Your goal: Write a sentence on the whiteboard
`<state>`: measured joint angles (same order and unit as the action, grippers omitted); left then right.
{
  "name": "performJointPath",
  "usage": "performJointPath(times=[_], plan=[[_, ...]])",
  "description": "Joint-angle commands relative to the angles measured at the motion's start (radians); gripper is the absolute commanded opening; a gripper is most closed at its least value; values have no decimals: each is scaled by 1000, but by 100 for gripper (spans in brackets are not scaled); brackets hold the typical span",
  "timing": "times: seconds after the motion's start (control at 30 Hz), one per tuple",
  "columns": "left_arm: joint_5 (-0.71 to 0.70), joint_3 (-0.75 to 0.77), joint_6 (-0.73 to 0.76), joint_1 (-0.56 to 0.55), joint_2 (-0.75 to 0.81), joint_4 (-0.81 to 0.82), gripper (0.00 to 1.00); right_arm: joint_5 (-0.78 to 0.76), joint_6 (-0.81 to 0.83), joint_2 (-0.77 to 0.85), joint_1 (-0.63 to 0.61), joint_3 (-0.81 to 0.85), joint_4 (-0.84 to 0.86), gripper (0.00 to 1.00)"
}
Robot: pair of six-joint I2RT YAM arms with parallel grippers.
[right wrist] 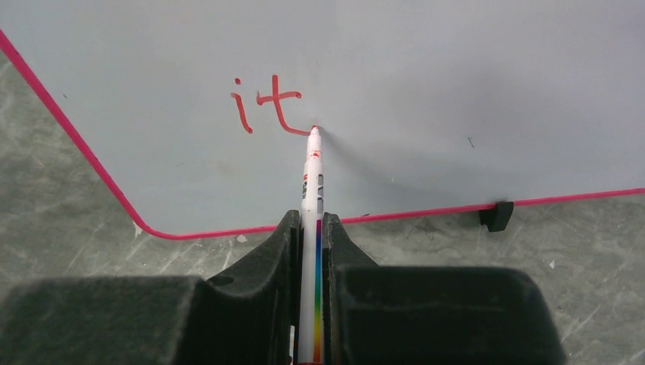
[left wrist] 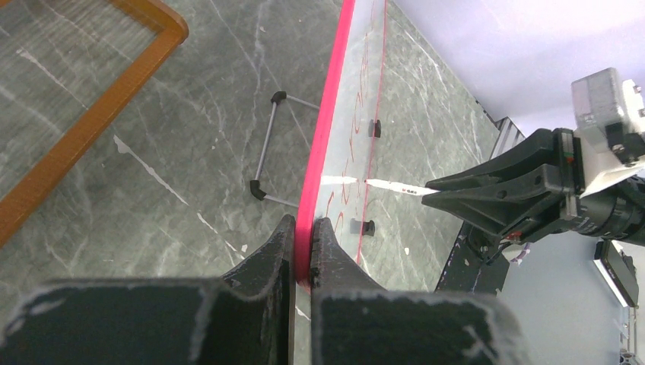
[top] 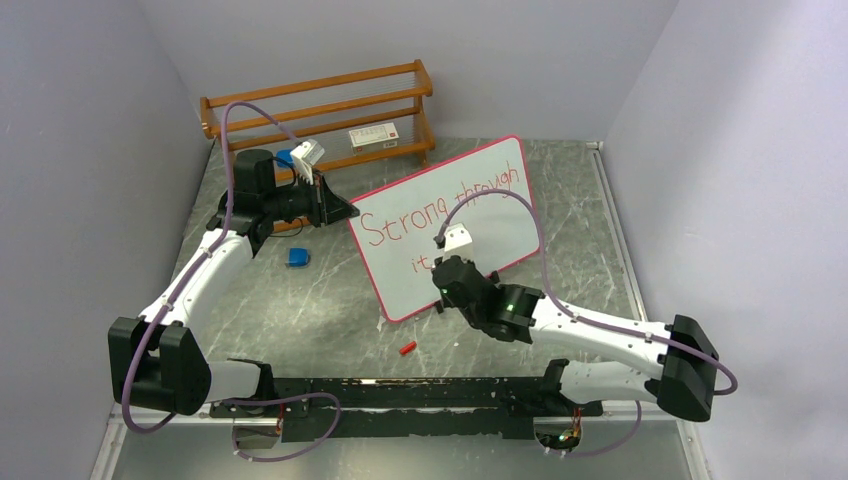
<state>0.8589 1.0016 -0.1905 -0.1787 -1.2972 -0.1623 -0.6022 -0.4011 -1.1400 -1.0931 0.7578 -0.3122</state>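
Grey marbled stone forms the counter [top: 330, 310], closed in by pale walls on three sides. At the back left a wooden rack [top: 320, 105] stands against the wall with a small white box [top: 375, 137] on its shelf, and a small blue object [top: 297, 257] lies on the counter in front of it. Just right of that, the left fingers [left wrist: 274, 251] are clamped on the pink-red rim at the left edge of the whiteboard [top: 500, 225], one finger on each face. The whiteboard stands upright near the middle of the counter on its black feet, turned at an angle. The sentence [top: 420, 215] is in red on its face, reading "Strong through" on the upper line and "it" below. A small red piece [top: 406, 349] lies on the counter in front of the board's lower corner. On the right, the right fingers [right wrist: 278, 243] are closed tight on a white marker [right wrist: 312, 182] whose tip touches the board at the end of the "t".
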Motion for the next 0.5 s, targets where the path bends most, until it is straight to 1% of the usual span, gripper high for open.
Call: performJointPath(times=[0.0,0.33,0.47], plan=[[-107,-12,66,-15,-33,-88,5,-19,20,56,19,-2,39,0],[-106,-12,67,-15,-36,-88,5,81,77,130,175,-36,52,0],[-106,-12,66,-15,-40,-87,5,97,84,128,189,-48,63,0]])
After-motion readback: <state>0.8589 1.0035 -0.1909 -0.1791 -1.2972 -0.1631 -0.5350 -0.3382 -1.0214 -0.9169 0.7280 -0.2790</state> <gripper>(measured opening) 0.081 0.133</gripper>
